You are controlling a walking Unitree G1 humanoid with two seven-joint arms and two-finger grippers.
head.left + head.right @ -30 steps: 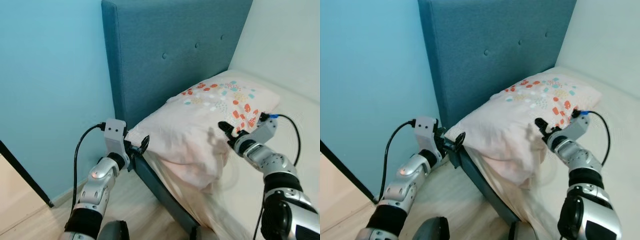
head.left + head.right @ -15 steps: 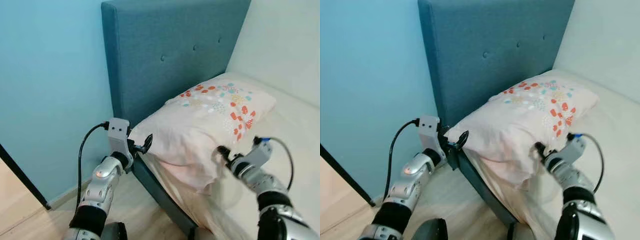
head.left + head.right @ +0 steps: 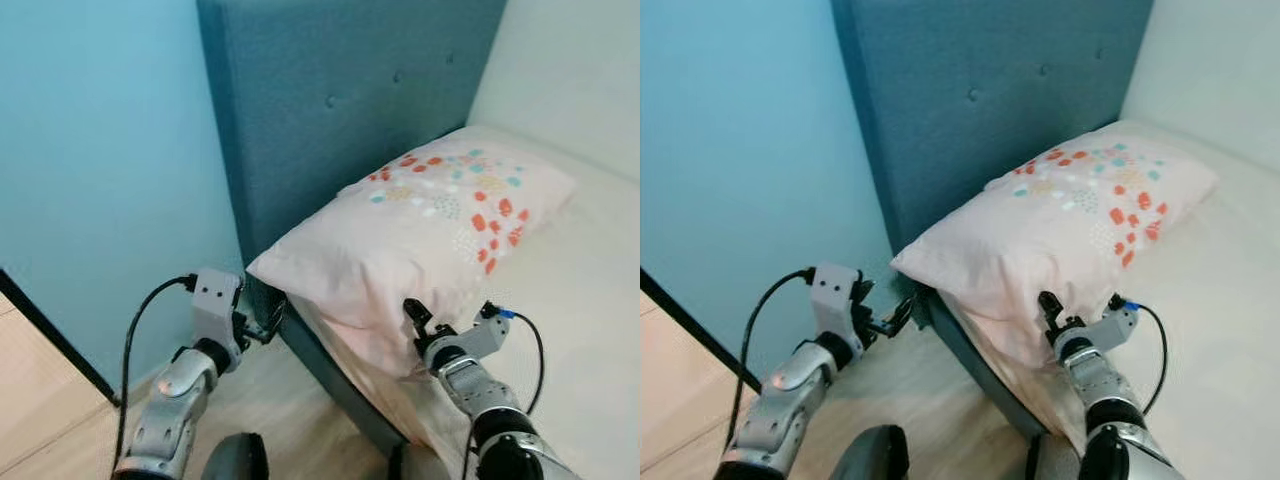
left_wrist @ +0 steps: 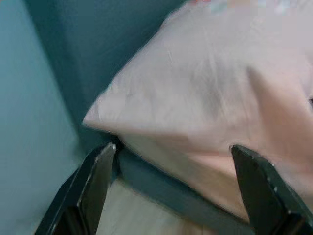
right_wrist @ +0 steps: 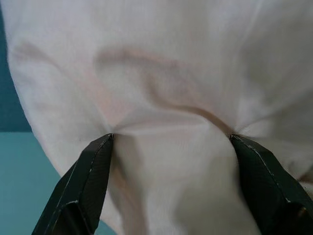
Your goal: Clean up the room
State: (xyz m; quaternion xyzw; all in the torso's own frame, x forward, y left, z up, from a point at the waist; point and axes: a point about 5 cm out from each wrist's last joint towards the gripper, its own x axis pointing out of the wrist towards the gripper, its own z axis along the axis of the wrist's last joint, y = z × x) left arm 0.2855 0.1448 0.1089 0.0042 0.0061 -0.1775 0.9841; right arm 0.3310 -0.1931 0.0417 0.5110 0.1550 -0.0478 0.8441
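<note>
Right wrist view puts my right gripper [image 5: 168,147] up against the pillow [image 3: 420,235], both fingers spread wide and their tips pressing dimples into the pale pink fabric without pinching any of it, so nothing is held. From the head cameras I see the pillow lying at the head of the bed [image 3: 590,300], its far long edge close to the teal headboard [image 3: 340,110], one corner poking out over the dark bed frame [image 3: 325,375] toward the blue wall [image 3: 100,170]. My left gripper [image 3: 268,322] hovers just beside that overhanging corner, near the frame; in the left wrist view its fingers [image 4: 95,176] stand wide apart with the corner between and beyond them, gripping nothing. I judge the step in hand is squaring the pillow on the mattress. To do it well, I would push with both open grippers together rather than pinch, nudging the overhanging corner inward along the headboard, keeping the left fingers clear of the frame edge so they do not snag.
</note>
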